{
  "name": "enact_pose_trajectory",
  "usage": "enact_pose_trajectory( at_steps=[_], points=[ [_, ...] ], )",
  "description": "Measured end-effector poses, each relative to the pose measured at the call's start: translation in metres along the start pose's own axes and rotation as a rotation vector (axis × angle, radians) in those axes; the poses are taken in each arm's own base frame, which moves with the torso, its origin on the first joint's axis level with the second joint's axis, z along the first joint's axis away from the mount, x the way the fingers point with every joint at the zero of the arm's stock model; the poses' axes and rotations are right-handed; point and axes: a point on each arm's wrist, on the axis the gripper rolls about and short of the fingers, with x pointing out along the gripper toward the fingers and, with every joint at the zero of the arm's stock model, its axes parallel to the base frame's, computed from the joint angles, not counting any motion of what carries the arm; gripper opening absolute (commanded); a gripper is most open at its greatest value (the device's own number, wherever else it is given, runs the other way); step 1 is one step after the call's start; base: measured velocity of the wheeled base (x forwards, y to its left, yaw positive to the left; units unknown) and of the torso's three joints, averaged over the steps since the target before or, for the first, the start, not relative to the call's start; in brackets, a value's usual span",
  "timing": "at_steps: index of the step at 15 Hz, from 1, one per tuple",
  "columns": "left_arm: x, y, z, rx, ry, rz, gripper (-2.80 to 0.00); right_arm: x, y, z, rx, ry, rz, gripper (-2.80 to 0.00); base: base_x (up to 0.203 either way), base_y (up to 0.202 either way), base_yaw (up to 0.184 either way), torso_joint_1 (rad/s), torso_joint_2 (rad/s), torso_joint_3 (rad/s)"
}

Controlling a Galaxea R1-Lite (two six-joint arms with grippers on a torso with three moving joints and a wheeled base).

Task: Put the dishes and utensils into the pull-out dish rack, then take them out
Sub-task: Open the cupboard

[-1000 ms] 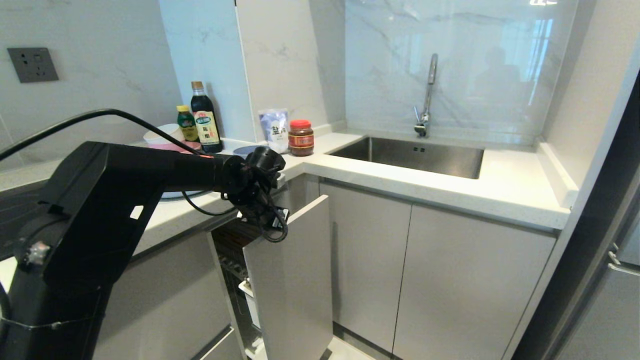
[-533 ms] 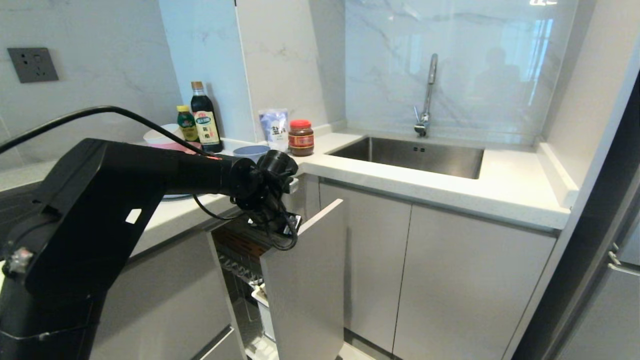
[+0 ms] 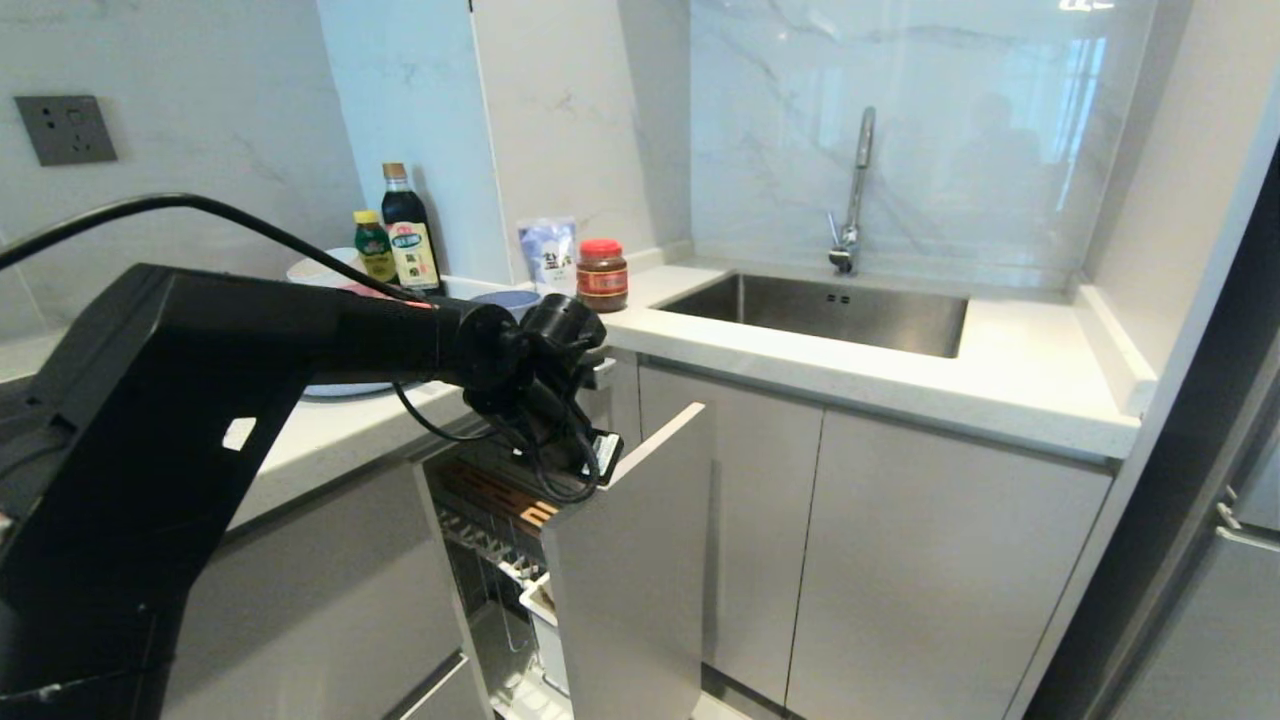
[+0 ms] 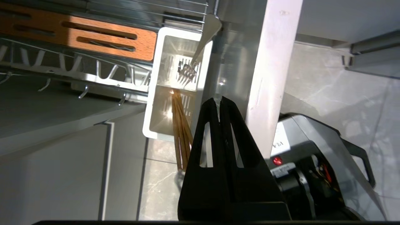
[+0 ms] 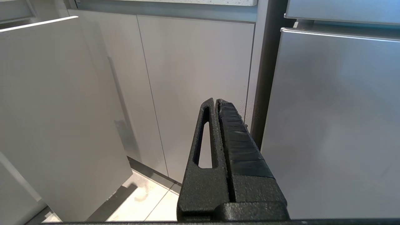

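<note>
Pull-out dish rack part-way out of the cabinet, nothing on its prongs.

I see its flat pale grey front panel standing clear of the neighbouring doors, with the slotted wooden strip and chrome wire prongs behind it. The white cutlery cup sits just inside the panel; in my wrist view it holds brown chopsticks in one compartment and a metal fork in the other. The blue-grey bowl stands on the counter, mostly hidden.
</note>
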Motion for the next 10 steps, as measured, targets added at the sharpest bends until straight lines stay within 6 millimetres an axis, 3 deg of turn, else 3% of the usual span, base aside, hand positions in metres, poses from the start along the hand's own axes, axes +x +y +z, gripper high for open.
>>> enact_pose_trajectory(
  at_steps=[10],
  points=[
    [-0.001, -0.035, -0.013, 0.074, 0.038, -0.053, -2.80, 0.000, 0.000, 0.000, 0.000, 0.000, 0.000, -2.80, 0.000, 0.000, 0.000, 0.000, 0.00, 0.000]
  ],
)
